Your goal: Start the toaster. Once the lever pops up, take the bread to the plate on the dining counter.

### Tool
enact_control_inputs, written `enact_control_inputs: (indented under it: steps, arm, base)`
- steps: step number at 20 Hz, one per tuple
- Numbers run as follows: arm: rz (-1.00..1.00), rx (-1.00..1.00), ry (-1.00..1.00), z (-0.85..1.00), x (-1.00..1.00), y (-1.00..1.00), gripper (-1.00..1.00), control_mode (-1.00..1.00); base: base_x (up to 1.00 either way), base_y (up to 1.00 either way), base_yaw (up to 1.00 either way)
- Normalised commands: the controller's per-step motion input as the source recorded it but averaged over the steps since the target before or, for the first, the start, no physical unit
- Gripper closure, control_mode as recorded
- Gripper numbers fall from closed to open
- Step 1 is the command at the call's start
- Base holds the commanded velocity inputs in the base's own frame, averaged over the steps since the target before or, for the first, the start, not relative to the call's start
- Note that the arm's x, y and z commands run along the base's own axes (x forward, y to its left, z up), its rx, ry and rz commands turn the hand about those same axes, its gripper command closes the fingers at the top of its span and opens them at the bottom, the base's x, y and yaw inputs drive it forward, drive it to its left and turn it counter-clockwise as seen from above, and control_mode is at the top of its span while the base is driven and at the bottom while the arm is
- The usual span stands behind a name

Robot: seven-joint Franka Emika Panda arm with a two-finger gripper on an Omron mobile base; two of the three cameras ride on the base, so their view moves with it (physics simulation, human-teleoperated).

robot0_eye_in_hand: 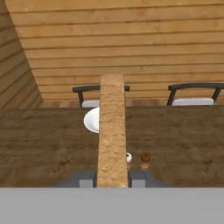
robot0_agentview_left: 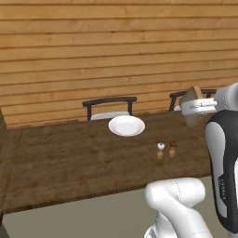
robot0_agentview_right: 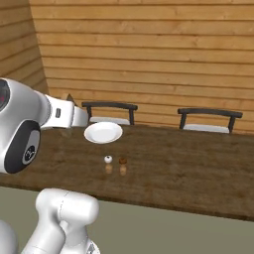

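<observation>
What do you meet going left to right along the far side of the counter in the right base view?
Bread in the claw → plate → left chair → right chair.

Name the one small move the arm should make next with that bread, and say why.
Probably carry the bread forward over the dining counter toward the plate. The gripper is shut on the slice, held edge-on, and the plate lies farther along the counter, bare, beyond the two small shakers. Lowering should wait until the slice is above the plate.
</observation>
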Motion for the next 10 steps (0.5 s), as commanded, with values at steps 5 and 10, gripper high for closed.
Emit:
enact_control_inputs:
  steps: [5,10]
  arm:
    - [0.0,0.0,0.0,0.0,0.0,0.0,1.0,1.0]
    - [0.0,0.0,0.01,0.0,0.09,0.0,1.0,-1.0]
  base:
    - [0.1,0.0,0.01]
    - [0.01,0.0,0.0]
